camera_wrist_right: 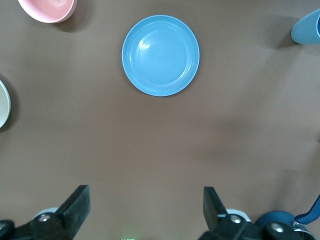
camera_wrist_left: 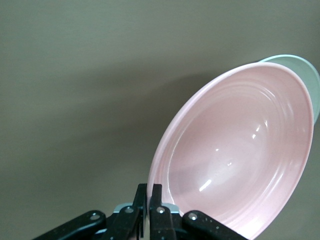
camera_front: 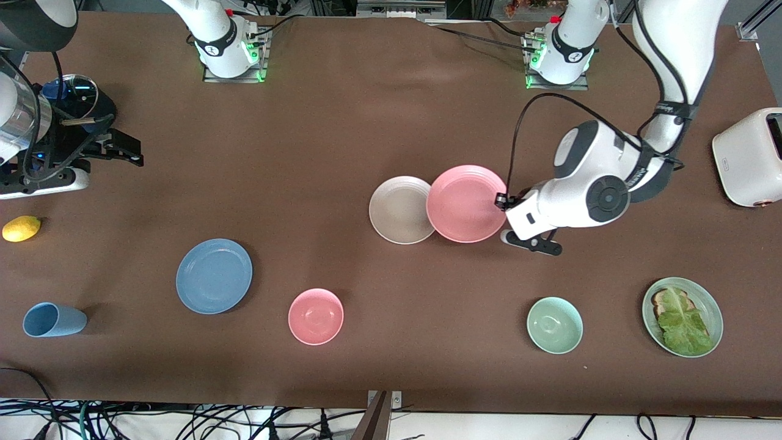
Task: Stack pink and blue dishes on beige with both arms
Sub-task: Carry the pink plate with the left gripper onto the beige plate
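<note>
Front view: left pincer [camera_front: 502, 203] pinching the pink plate's [camera_front: 465, 203] rim, plate overlapping the beige plate [camera_front: 399, 209] mid-surface. Right pincer [camera_wrist_right: 145, 207] spread, waiting above the surface at the right arm's end; blue plate [camera_front: 214, 276] lies flat, nearer the camera.

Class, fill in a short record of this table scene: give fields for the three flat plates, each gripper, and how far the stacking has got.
pink plate: flat round glossy pink plate, held at its rim, overlapping the beige plate's edge
beige plate: flat round matte beige plate, on the table
blue plate: flat round glossy blue plate, alone, nearer the front camera
left gripper: shut on pink plate
right gripper: open, waiting above the table
stacking: none completed
</note>
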`<action>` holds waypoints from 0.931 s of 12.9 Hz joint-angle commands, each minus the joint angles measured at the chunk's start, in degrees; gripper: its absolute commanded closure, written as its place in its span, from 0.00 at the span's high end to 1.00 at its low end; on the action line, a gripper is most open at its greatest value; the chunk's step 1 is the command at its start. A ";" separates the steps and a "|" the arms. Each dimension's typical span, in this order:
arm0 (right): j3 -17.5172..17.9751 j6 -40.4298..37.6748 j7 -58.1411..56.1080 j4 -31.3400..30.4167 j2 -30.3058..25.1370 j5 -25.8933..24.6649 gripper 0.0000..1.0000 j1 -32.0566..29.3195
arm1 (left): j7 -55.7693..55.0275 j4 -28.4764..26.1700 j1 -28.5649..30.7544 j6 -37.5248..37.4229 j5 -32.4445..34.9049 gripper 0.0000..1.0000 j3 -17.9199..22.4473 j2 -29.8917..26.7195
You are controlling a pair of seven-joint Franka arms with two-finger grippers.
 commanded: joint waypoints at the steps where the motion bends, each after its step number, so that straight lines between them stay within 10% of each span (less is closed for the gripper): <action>1: 0.22 0.24 -1.09 -0.07 -0.30 0.51 1.00 -0.42 | -2.49 6.65 -3.62 -1.26 -1.22 0.00 0.32 5.90; 12: 0.22 0.59 -1.00 -0.33 0.32 0.51 1.00 -0.42 | -9.62 8.25 -11.98 5.84 -0.60 0.00 0.85 12.59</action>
